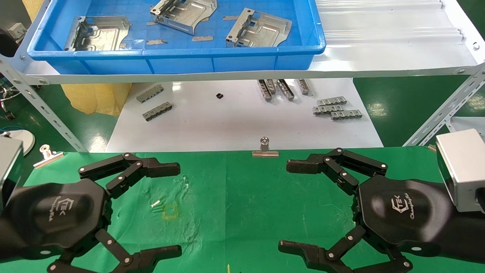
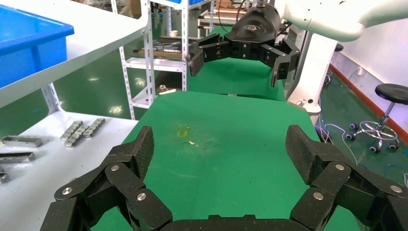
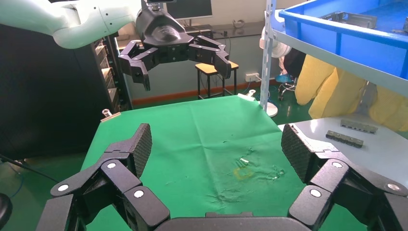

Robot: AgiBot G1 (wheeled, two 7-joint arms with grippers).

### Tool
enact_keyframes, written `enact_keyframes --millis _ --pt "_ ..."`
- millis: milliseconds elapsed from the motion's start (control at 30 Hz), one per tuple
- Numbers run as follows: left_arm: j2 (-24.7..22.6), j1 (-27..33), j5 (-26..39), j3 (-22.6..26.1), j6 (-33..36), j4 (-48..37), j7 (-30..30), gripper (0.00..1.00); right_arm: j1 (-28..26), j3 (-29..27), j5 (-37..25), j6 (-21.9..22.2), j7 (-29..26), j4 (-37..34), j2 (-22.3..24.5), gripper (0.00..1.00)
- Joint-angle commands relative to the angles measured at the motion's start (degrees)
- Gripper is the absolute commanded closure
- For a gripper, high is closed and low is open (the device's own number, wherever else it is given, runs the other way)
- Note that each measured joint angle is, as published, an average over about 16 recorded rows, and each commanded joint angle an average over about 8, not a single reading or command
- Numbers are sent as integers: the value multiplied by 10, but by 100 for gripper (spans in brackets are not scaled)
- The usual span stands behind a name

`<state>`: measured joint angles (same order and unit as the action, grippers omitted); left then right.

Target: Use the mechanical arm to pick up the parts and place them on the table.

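Three silvery parts (image 1: 100,33) (image 1: 183,13) (image 1: 259,30) lie in the blue tray (image 1: 174,51) on the raised shelf at the back. Below and nearer, the green table (image 1: 242,197) carries no part. My left gripper (image 1: 174,210) hovers open over the table's left half, empty, and the left wrist view shows only cloth between its fingers (image 2: 221,149). My right gripper (image 1: 290,206) hovers open over the right half, facing the left one, also empty (image 3: 216,144). Each wrist view shows the opposite gripper farther off, the right one (image 2: 238,60) and the left one (image 3: 180,62).
A glossy white board (image 1: 227,121) under the shelf holds several grey ribbed strips (image 1: 337,108). Binder clips (image 1: 265,149) (image 1: 48,154) pin the cloth's far edge. Slanted shelf struts (image 1: 41,110) (image 1: 443,113) flank the board. A yellow mark (image 1: 169,212) sits on the cloth.
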<state>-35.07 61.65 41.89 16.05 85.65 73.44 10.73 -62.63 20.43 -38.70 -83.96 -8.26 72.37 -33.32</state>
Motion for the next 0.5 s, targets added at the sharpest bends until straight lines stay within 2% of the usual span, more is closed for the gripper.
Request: enact_keyframes --millis 33,100,367,500 --pt "0 0 0 0 0 0 0 0 0 0 0 0 0 0 0 0" --pt "0 0 0 0 0 0 0 0 0 0 0 0 0 0 0 1" --pt "0 0 0 0 0 0 0 0 0 0 0 0 0 0 0 100" --pt "0 0 0 0 0 0 0 0 0 0 0 0 0 0 0 100"
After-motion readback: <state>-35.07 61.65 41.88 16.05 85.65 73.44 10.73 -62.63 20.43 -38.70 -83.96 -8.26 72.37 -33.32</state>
